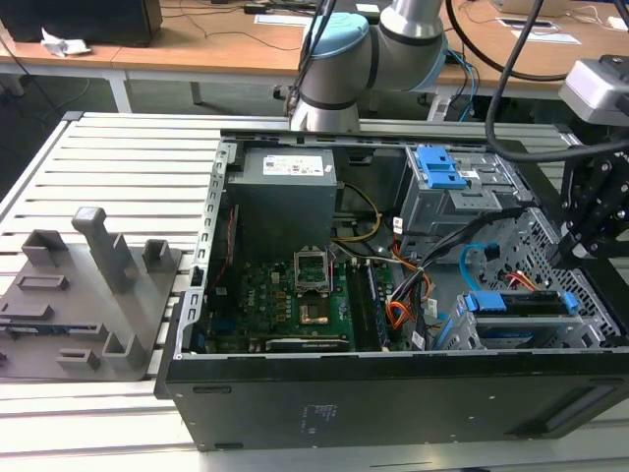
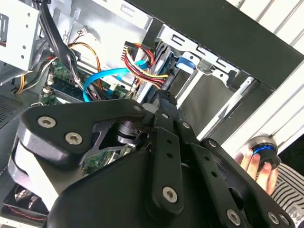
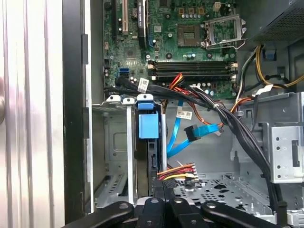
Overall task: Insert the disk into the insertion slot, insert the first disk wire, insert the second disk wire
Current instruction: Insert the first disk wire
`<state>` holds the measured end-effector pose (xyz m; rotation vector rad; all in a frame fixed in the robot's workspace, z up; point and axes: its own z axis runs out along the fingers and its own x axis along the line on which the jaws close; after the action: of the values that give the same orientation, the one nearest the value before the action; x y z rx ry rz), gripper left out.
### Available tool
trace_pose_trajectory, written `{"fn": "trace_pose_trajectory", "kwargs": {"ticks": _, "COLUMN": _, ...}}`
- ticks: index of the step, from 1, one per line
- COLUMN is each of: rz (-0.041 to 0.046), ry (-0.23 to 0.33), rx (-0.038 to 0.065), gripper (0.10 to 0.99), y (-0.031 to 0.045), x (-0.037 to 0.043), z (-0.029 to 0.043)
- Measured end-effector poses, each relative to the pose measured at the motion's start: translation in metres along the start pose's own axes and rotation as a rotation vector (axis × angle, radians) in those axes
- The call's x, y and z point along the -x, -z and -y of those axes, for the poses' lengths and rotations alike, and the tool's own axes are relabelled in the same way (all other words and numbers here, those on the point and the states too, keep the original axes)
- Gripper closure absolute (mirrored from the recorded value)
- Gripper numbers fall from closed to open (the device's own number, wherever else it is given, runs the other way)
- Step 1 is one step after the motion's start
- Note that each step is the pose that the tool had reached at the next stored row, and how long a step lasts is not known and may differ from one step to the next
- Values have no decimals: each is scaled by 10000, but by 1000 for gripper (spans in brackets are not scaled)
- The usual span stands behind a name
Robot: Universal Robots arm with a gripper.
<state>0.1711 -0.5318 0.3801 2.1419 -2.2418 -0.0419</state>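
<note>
Here the end effector [image 3: 164, 192] is closing, empty, clear of the plug of the first disk wire [image 3: 178, 170]. Just ahead of it, the disk [image 3: 147, 127] sits inside the insertion slot [image 3: 114, 142], with the second disk wire [image 3: 199, 131] looping alongside.

The disk [image 3: 147, 126] has a bright blue caddy. The second disk wire [image 3: 190, 135] is light blue. The insertion slot [image 1: 541, 246] is silver-grey and perforated. The motherboard [image 3: 190, 33] is green, the hand [image 3: 160, 187] is black, and the wire bundle [image 3: 176, 171] is red, yellow and black.
</note>
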Motion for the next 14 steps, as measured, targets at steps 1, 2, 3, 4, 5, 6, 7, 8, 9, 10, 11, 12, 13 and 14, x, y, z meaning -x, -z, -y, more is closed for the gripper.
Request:
{"fn": "trace_pose_trajectory", "kwargs": {"ticks": 1, "rz": 2, "ry": 0, "rx": 0, "gripper": 980, "y": 14, "x": 12, "z": -1}}
{"fn": "trace_pose_trajectory", "kwargs": {"ticks": 2, "rz": 5, "ry": 0, "rx": 1, "gripper": 980, "y": 24, "x": 17, "z": -2}}
{"fn": "trace_pose_trajectory", "kwargs": {"ticks": 3, "rz": 2, "ry": 0, "rx": 0, "gripper": 980, "y": 28, "x": 18, "z": -2}}
{"fn": "trace_pose_trajectory", "kwargs": {"ticks": 4, "rz": 2, "ry": 0, "rx": 0, "gripper": 980, "y": 29, "x": 18, "z": -5}}
{"fn": "trace_pose_trajectory", "kwargs": {"ticks": 5, "rz": 0, "ry": 1, "rx": 0, "gripper": 980, "y": 28, "x": 17, "z": -45}}
{"fn": "trace_pose_trajectory", "kwargs": {"ticks": 6, "rz": 3, "ry": 1, "rx": 1, "gripper": 980, "y": 24, "x": 15, "z": -94}}
{"fn": "trace_pose_trajectory", "kwargs": {"ticks": 7, "rz": 1, "ry": 0, "rx": 0, "gripper": 980, "y": 23, "x": 13, "z": -123}}
{"fn": "trace_pose_trajectory", "kwargs": {"ticks": 8, "rz": 0, "ry": -1, "rx": 0, "gripper": 980, "y": 23, "x": 12, "z": -152}}
{"fn": "trace_pose_trajectory", "kwargs": {"ticks": 9, "rz": 2, "ry": 0, "rx": 1, "gripper": 980, "y": 19, "x": 9, "z": -199}}
{"fn": "trace_pose_trajectory", "kwargs": {"ticks": 10, "rz": 1, "ry": 1, "rx": 0, "gripper": 980, "y": 19, "x": 8, "z": -218}}
{"fn": "trace_pose_trajectory", "kwargs": {"ticks": 11, "rz": 1, "ry": 1, "rx": 0, "gripper": 980, "y": 19, "x": 8, "z": -221}}
{"fn": "trace_pose_trajectory", "kwargs": {"ticks": 12, "rz": 1, "ry": 1, "rx": 1, "gripper": 980, "y": 19, "x": 8, "z": -221}}
{"fn": "trace_pose_trajectory", "kwargs": {"ticks": 13, "rz": 1, "ry": 1, "rx": 0, "gripper": 980, "y": 19, "x": 9, "z": -221}}
{"fn": "trace_pose_trajectory", "kwargs": {"ticks": 14, "rz": 1, "ry": 0, "rx": 1, "gripper": 980, "y": 19, "x": 8, "z": -222}}
